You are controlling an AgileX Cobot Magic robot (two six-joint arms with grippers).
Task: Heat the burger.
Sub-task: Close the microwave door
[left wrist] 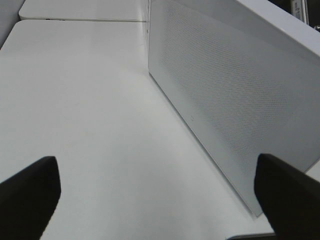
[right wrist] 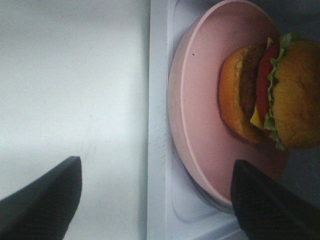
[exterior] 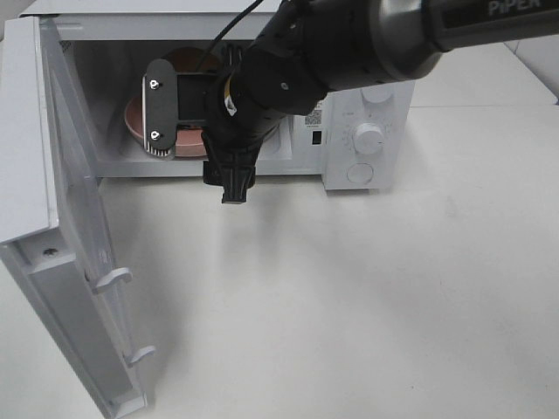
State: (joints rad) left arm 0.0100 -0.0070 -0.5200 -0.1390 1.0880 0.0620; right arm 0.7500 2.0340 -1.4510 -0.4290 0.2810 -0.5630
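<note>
The burger (right wrist: 270, 95), with its brown bun, green lettuce, red tomato, cheese and patty, sits on a round pink plate (right wrist: 200, 130) inside the open microwave (exterior: 367, 105). In the exterior view the plate's edge (exterior: 133, 118) shows, and my right arm hides the burger. My right gripper (right wrist: 155, 200) is open and empty at the microwave's front sill, apart from the plate; in the exterior view it (exterior: 229, 122) is turned on its side in front of the opening. My left gripper (left wrist: 160, 200) is open and empty over the table, beside the door's outer face.
The microwave door (exterior: 74, 218) stands swung open at the left and also shows in the left wrist view (left wrist: 235, 100). The control panel with its knobs (exterior: 369, 140) is to the right of the opening. The white table (exterior: 349, 305) spreads out in front.
</note>
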